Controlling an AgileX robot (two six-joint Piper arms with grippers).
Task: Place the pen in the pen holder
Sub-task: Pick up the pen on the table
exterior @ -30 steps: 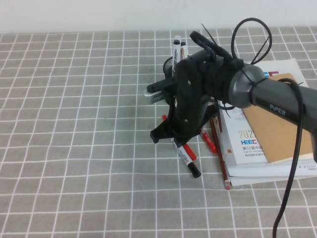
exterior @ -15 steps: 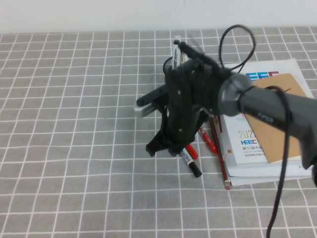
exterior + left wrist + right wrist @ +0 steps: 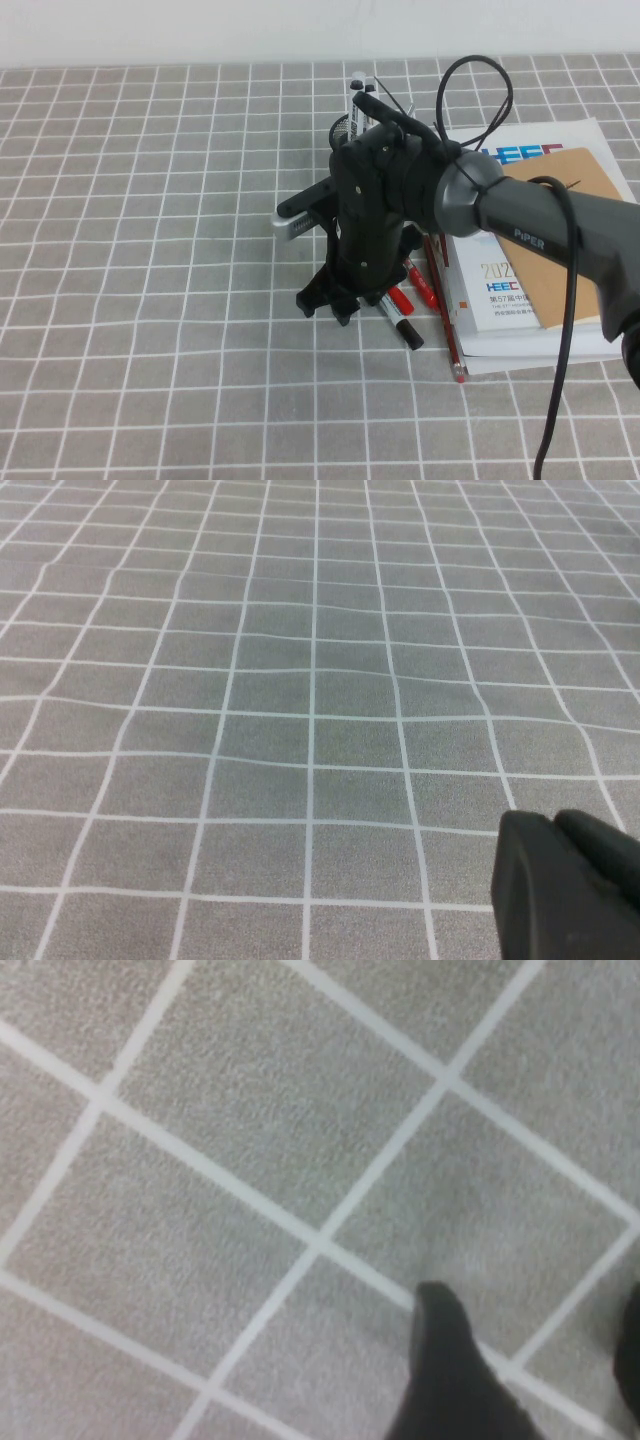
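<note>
The pen (image 3: 400, 322), a thick marker with a white barrel and black end, lies on the grey checked cloth. My right gripper (image 3: 328, 304) points down just left of it and is open. In the right wrist view only cloth shows between the right gripper's (image 3: 535, 1330) fingers (image 3: 450, 1370). The black mesh pen holder (image 3: 343, 130) stands behind the arm, mostly hidden, with markers (image 3: 357, 85) sticking up out of it. My left gripper (image 3: 553, 820) is outside the high view, shut, hovering over bare cloth.
Thin red pens (image 3: 421, 283) and a long red pencil (image 3: 447, 325) lie right of the marker. A stack of books (image 3: 545, 250) with a brown notebook on top fills the right side. A silver object (image 3: 295, 224) pokes out left of the arm.
My right gripper has gone from shut to open. It has drifted slightly left, and the marker now lies a little further right on the cloth.
</note>
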